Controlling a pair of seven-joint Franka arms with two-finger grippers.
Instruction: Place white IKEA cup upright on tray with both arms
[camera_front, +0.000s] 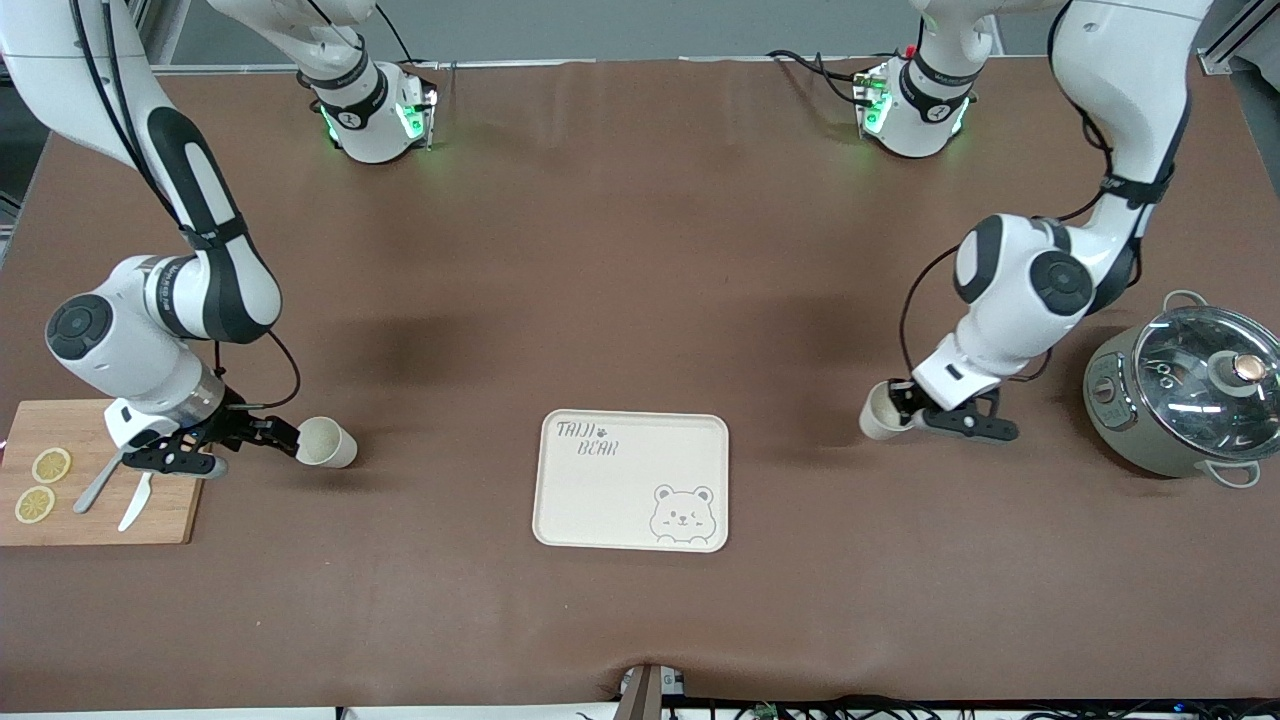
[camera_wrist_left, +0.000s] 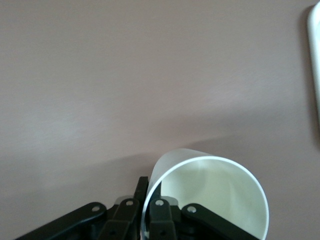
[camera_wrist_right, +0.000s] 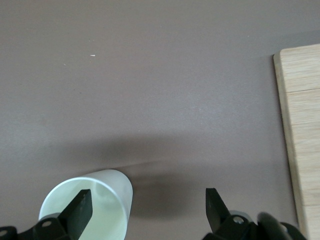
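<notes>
Left wrist view shows one white cup (camera_wrist_left: 215, 200), likely light, stiff and slick, pinched by its rim wall in the left gripper (camera_wrist_left: 150, 194), toward the left arm's end from the tray (camera_front: 632, 480), while the right gripper (camera_wrist_right: 146, 192) spreads wide, one finger above the mouth of the second cup (camera_wrist_right: 107, 202) lying beside the cutting board (camera_wrist_right: 300, 125).

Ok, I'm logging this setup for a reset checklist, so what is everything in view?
Rectangular bear-print tray: one, cream, mid-table.
Wooden cutting board: one, tan, right arm's end.
Round plastic cups: two, white; lying cup beside board, held cup in left claw.
Lemon slices: two, yellow, on board.
Utensils: two, pale, on board.
Glass-lidded cooking pot: one, grey-green, left arm's end.
Left claw: one, black, shut on held cup.
Right claw: one, black, open at lying cup.
</notes>
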